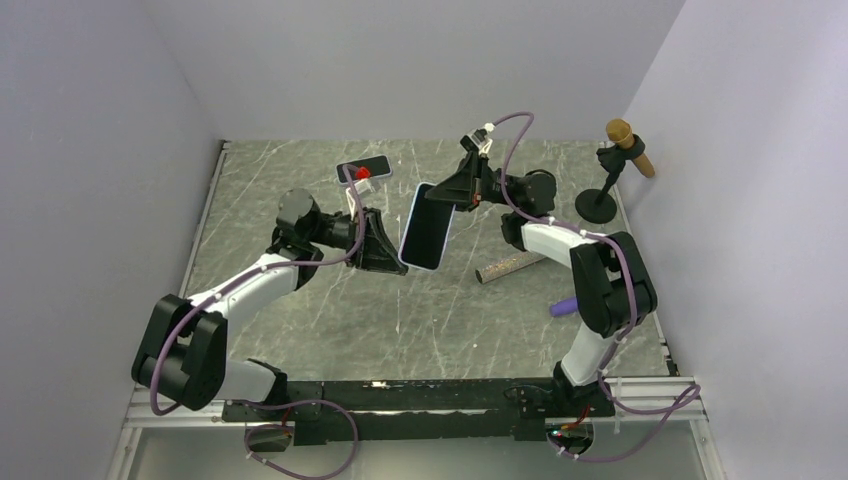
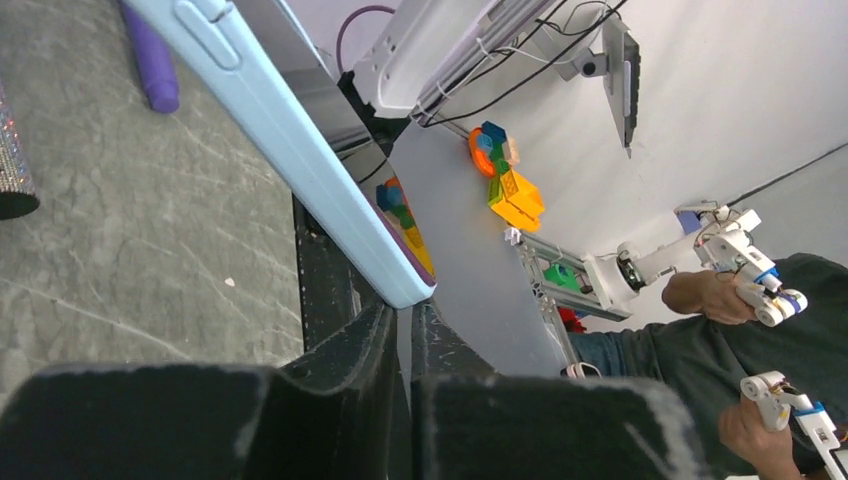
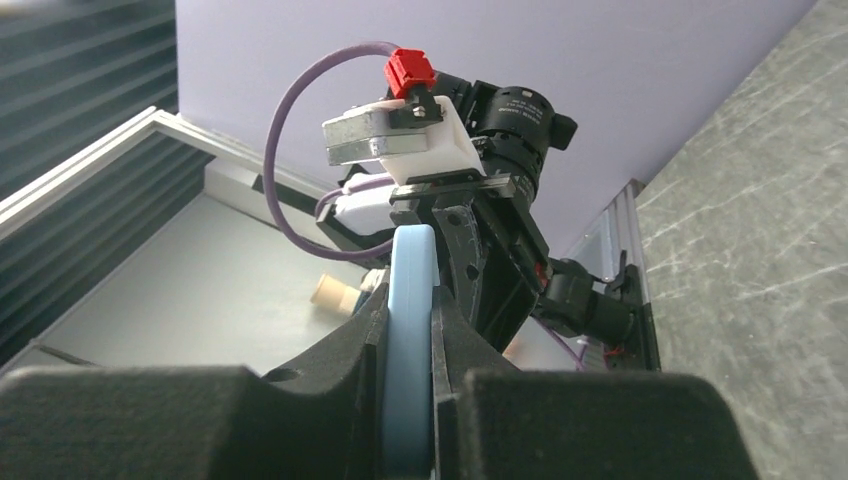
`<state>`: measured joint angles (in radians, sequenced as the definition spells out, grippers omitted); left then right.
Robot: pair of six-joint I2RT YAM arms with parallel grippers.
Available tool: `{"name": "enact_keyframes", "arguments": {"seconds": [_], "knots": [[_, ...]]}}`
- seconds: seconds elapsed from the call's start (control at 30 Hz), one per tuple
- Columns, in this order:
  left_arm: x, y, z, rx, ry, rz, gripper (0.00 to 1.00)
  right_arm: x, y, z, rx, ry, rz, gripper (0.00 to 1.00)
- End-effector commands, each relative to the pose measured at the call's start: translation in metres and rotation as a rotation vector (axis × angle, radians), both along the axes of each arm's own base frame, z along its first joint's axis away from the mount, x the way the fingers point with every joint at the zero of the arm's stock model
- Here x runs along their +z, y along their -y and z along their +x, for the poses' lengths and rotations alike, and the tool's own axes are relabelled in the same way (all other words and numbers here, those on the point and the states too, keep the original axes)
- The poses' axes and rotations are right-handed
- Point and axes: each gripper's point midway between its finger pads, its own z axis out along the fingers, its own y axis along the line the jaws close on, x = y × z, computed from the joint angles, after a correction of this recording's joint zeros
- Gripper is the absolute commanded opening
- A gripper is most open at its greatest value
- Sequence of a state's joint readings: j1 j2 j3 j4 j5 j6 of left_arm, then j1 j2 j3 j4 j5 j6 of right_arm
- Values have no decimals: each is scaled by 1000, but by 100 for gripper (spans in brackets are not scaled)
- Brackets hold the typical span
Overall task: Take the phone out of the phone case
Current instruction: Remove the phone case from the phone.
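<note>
Only the right gripper holds the case (image 1: pixel 425 228) up off the worktop (image 1: pixel 300 330), over its middle and somewhat toward the far edge, with the phone not yet out of it. The right gripper (image 1: pixel 441 197) is clamped across the thickness of the case at its far end; its wrist view shows the pale blue slab edge-on between the closed fingers. The left gripper (image 1: pixel 396 258) is closed at the near bottom corner, and in its wrist view the fingertips (image 2: pixel 385 325) meet right under that corner of the blue rim. We judge that they are just off the lip there, though the gap itself is too tight to see clearly. The dark glossy face (image 2: pixel 330 120) beside the rim we take for the phone. The step in hand looks like peeling this corner free. To do it well, we would hold the right arm steady as the anchor and roll the left wrist so that the lip bends away from the glossy face rather than dragging the whole case sideways. Because the right fingers pin phone and case together at their end, we expect the release to start at our corner and then work along the edge. A slow pull matters, since a slipped lip could snap back or twist the case out of the right grip and drop it onto the stone.
</note>
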<state>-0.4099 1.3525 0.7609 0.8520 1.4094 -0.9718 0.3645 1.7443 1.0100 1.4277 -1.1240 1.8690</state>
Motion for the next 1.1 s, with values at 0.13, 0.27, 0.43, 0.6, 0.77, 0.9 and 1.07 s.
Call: {"name": "enact_keyframes", "arguments": {"seconds": [0.13,0.27,0.43,0.6,0.77,0.9,1.07], "knots": [[15,15,54,306,56,-4,69,33,17,-18,-77,168,-49,0],[0,12,47,352,5,62,82,36,19,-19,-109,237,-120,0],[11,4,41,417,-75,23,78,32,20,-21,-130,258,-182,0],[33,4,33,400,-106,-54,82,40,23,-27,-133,285,-174,0],[33,14,22,349,-94,-71,83,45,23,-29,-143,296,-165,0],[39,21,11,303,-63,-85,77,46,23,-28,-148,289,-153,0],[38,22,0,262,-34,-80,80,41,23,-22,-159,246,-159,0]]}}
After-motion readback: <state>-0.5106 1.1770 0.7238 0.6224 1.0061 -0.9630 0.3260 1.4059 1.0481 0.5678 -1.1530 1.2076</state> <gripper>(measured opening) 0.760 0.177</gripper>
